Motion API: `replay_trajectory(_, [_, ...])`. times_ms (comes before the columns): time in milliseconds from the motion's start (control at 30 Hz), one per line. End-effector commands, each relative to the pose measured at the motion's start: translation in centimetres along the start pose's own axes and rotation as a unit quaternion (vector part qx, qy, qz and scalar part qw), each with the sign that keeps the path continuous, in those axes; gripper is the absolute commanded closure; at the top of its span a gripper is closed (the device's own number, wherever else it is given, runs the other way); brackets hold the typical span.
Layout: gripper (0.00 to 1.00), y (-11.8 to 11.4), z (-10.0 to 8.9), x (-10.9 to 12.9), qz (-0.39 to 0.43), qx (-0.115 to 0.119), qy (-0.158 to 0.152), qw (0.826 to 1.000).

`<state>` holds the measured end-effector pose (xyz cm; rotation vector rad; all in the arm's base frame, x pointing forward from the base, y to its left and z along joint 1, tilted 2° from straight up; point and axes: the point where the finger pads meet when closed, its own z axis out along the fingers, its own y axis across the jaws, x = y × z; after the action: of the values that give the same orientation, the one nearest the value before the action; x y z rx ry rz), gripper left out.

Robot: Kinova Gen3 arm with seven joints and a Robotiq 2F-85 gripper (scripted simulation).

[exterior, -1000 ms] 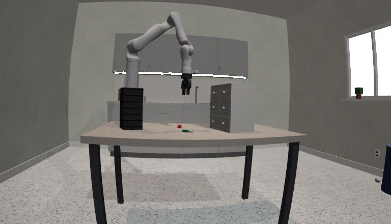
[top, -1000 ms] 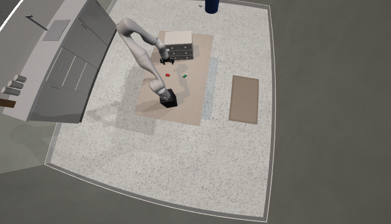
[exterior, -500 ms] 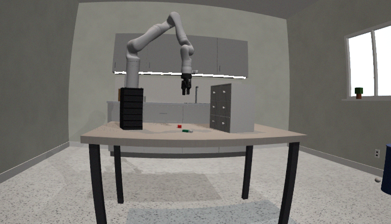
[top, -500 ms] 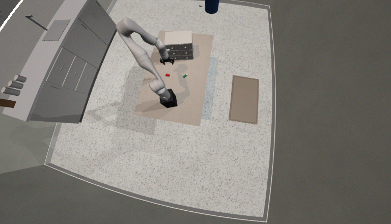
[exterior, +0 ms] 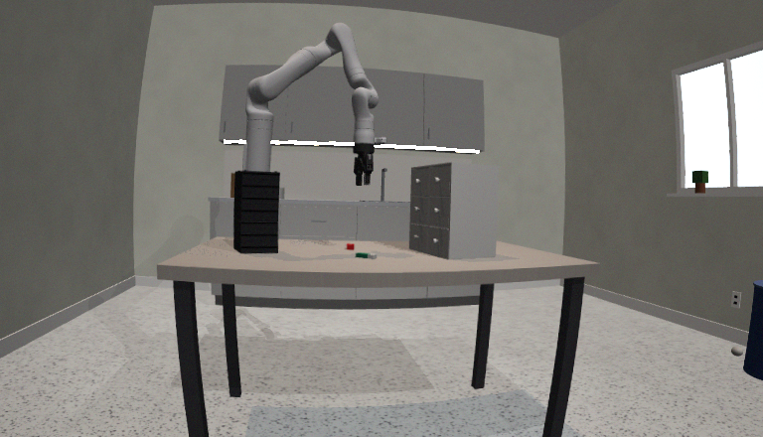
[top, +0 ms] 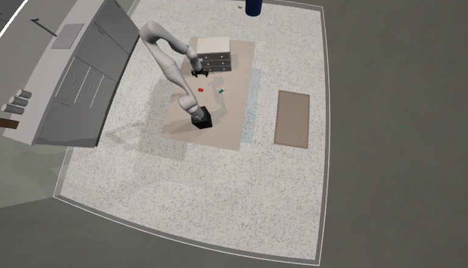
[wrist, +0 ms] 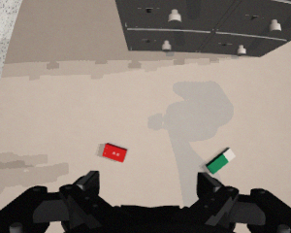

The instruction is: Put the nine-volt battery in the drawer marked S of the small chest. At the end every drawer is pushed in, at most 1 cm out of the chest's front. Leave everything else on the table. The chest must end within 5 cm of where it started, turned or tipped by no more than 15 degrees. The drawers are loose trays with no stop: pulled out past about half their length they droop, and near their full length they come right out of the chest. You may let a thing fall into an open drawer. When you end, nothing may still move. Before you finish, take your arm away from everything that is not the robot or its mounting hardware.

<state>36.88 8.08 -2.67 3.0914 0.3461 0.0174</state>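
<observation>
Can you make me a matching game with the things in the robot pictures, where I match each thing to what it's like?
Things:
1. gripper
2. small red block
3. green and white block
4. chest

What it's like:
A. drawers all pushed in
B. lying on the table, nearer the arm's black base
C. open, high above the table
D. lying on the table, two colours

Pairs: 1-C, 2-B, 3-D, 4-A

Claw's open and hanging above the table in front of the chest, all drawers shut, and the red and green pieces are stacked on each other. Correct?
Not quite. The red piece and the green-and-white piece lie apart on the table, as the wrist view shows. The rest holds: the claw hangs open above the table before the chest, drawers shut.
</observation>
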Motion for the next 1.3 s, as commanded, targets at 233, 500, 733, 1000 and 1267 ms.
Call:
replay_trajectory(233, [0.0, -0.01, 0.03, 0.11, 0.0, 0.001, 0.005, 1.0])
replay_trajectory(500, [0.0, -0.02, 0.12, 0.19, 0.0, 0.001, 0.009, 1.0])
replay_trajectory(733, [0.0, -0.02, 0.25, 0.29, 0.0, 0.001, 0.016, 1.0])
replay_trajectory(1000, [0.0, 0.02, 0.37, 0.37, 0.0, 0.0, 0.023, 1.0])
replay_trajectory(1267, [0.0, -0.04, 0.61, 0.6, 0.0, 0.001, 0.034, 0.999])
